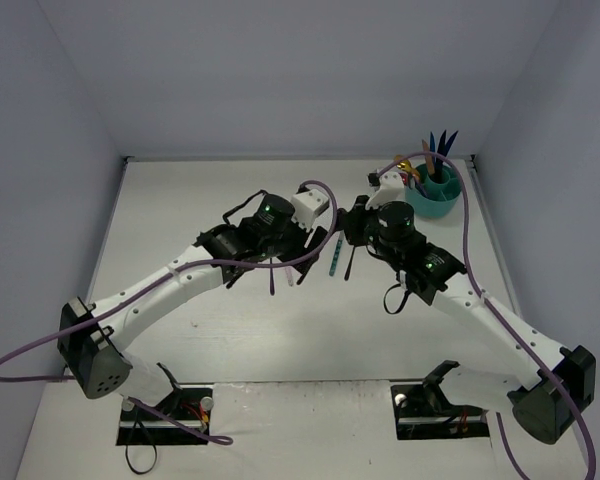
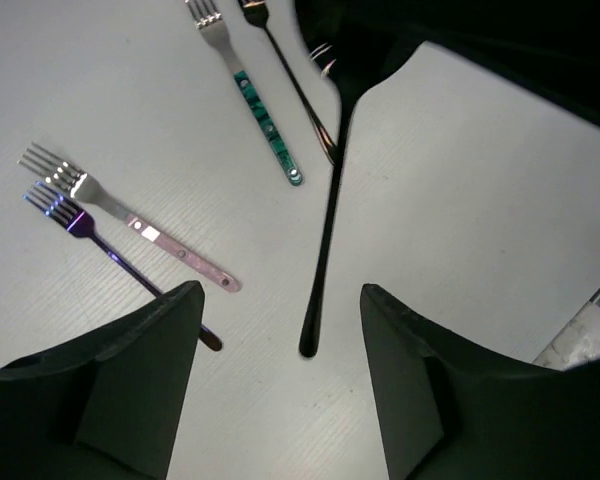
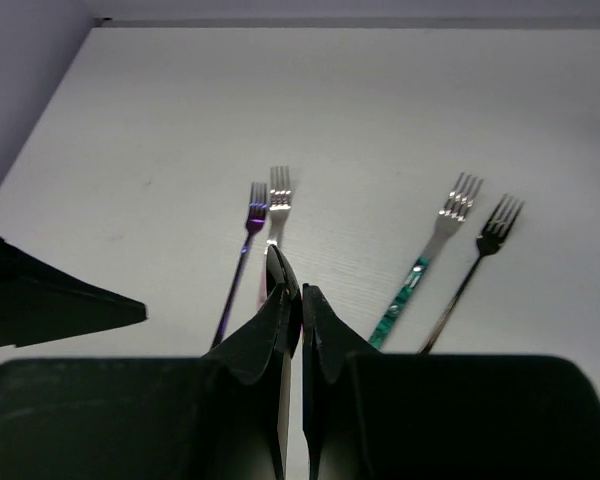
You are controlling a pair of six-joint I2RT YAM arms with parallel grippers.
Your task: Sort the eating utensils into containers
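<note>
Several utensils (image 1: 440, 150) in teal caddy (image 1: 435, 207); left fingers (image 2: 130, 380) spread, right fingers (image 3: 275, 330) pinching black utensil (image 2: 325, 240).

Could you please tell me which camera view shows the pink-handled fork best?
The left wrist view: the pink-handled fork lies whole there, tines to handle end. The right wrist view shows mainly its tines, the handle behind the jaws. In the top external view the arms largely cover it.
</note>
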